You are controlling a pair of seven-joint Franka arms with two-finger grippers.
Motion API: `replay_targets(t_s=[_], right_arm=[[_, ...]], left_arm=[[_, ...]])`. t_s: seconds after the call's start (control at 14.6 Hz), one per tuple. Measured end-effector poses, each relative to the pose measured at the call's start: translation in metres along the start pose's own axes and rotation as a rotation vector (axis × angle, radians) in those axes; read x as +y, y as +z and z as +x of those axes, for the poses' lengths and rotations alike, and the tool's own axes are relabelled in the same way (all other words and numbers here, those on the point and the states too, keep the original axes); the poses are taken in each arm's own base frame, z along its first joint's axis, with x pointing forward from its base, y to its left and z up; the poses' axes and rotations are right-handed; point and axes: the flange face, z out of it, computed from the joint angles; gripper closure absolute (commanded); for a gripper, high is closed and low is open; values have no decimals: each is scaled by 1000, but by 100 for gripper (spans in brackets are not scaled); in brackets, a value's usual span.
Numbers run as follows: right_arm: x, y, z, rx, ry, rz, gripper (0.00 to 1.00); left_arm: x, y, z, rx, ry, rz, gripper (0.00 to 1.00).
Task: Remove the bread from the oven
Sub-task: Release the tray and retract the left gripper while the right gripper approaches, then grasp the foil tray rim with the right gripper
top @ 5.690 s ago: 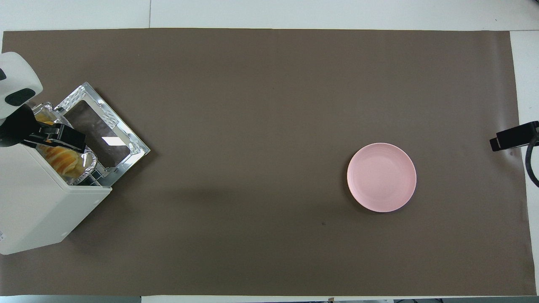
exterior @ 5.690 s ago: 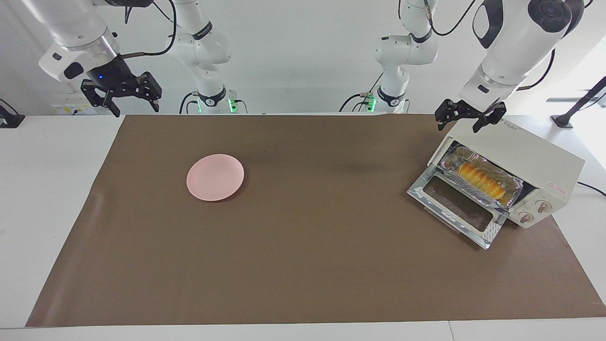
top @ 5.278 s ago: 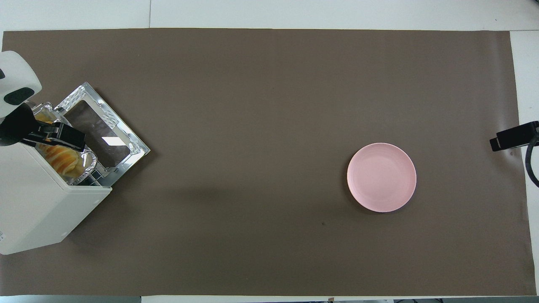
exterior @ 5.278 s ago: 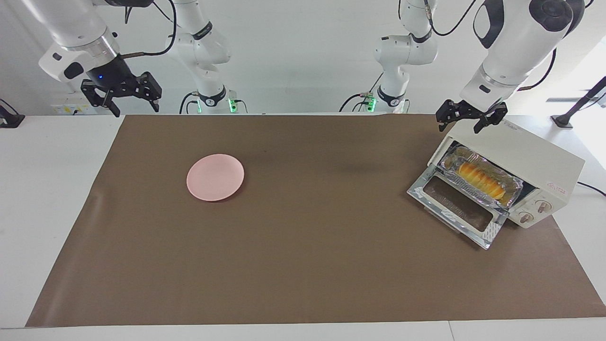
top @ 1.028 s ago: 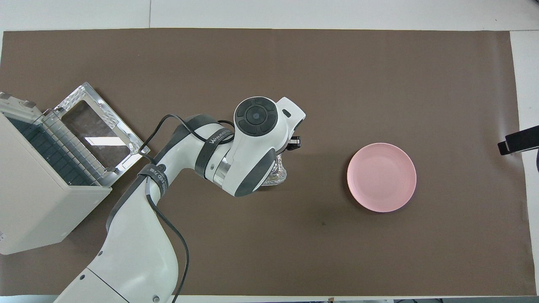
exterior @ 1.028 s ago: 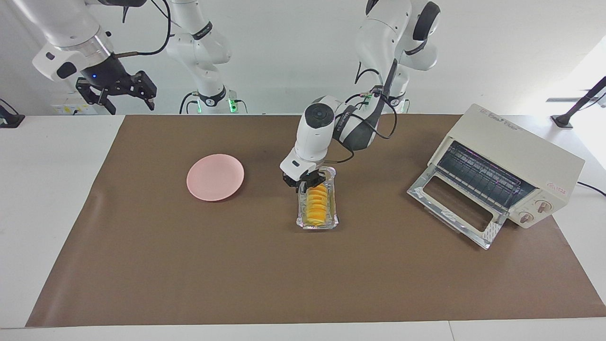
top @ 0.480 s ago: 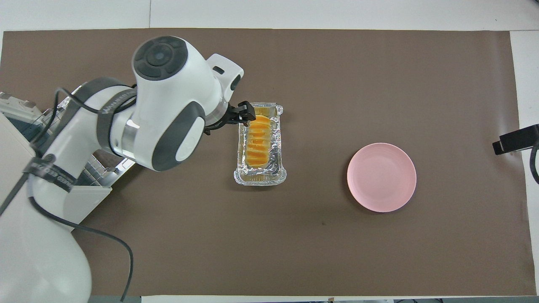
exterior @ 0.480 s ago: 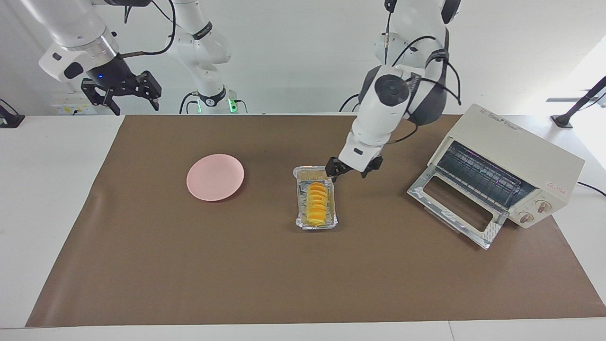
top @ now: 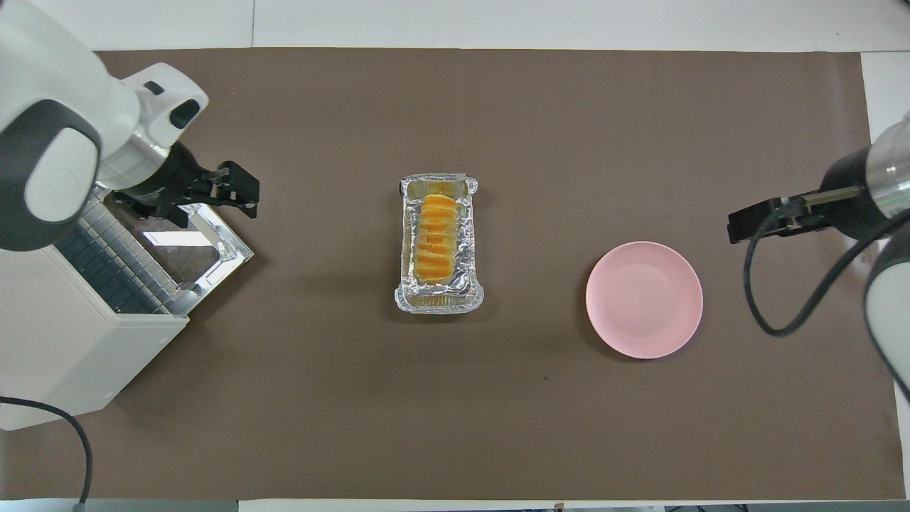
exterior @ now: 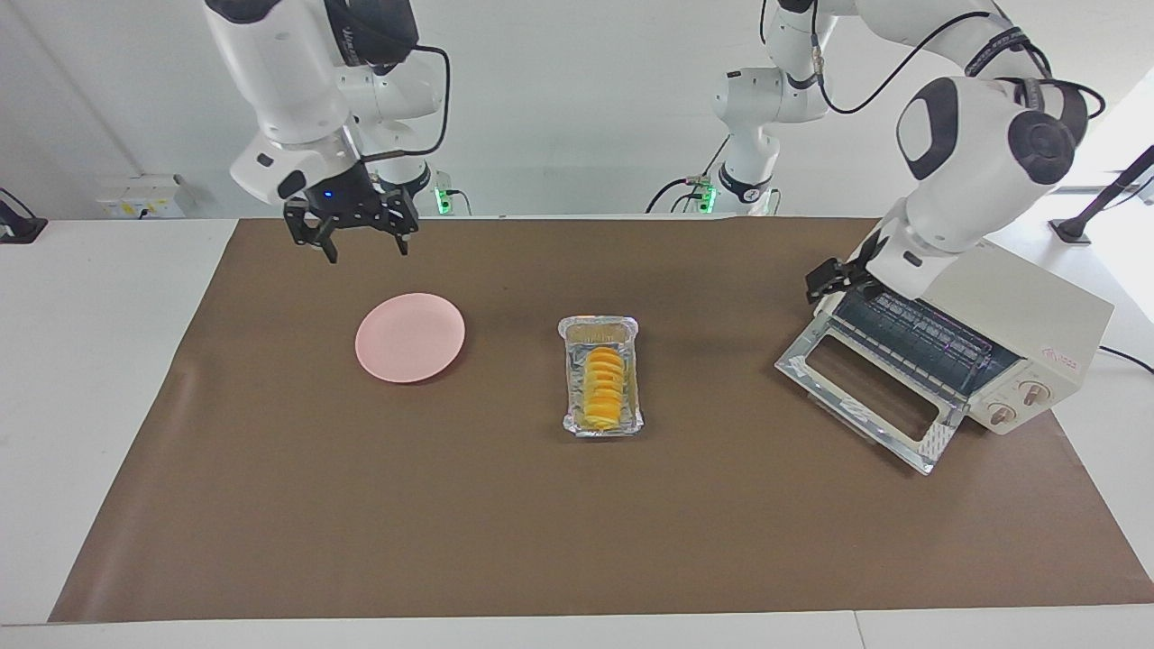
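Crinkled shiny foil tray; matt brown table cover; smooth matt pink plate.

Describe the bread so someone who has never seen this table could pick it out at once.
On the brown mat, midway between the open cream-white oven at the left arm's end and the round pink plate, sits a crinkled silver foil tray. The bread lies inside it: a small elongated loaf of golden-yellow ridged slices, the only yellow thing on the table.

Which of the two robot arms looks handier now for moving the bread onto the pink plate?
Probably the right: the right gripper hangs open by the pink plate, while the left gripper is over at the oven. The bread lies between them.
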Motion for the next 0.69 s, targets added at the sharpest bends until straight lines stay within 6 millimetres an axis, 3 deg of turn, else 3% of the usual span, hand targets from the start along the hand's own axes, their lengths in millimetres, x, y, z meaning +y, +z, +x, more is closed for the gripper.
replay_targets(t_s=[0.14,0.34,0.55,0.69], right_arm=[[-47,36,18,14,27,6,0],[-130,115,41,22,79,17,0],[-185,163,57,6,116,13,0],[-209,196,74,31,123,8,0]], left_arm=[[-4,-8,-22,-8,17,13,0],[9,-5,-48,-17,44,76,0],[6,-2,-51,-19,40,82,0],[6,-4,-50,-5,40,82,0]])
